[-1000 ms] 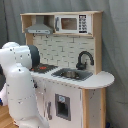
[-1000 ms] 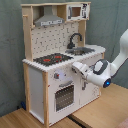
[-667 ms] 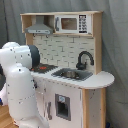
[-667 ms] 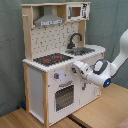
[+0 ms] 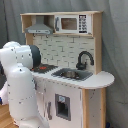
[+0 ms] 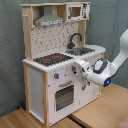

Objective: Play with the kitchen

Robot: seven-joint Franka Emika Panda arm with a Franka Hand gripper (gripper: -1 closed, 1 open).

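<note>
In the first exterior view I see the kitchen (image 5: 70, 70) behind my white arm (image 5: 20, 85), which blocks the pincer; the stovetop (image 5: 45, 67) and sink (image 5: 72, 74) lie beyond it.

In the second exterior view my pincer (image 6: 78, 67) sits against the kitchen's front edge, just below the stovetop and above the oven door (image 6: 64, 96). I cannot tell how wide it stands.

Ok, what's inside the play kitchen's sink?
In the first exterior view the sink holds a shallow dark basin, with the black faucet arching behind it. The basin floor is partly hidden by the rim, so whether anything lies inside cannot be told.
</note>
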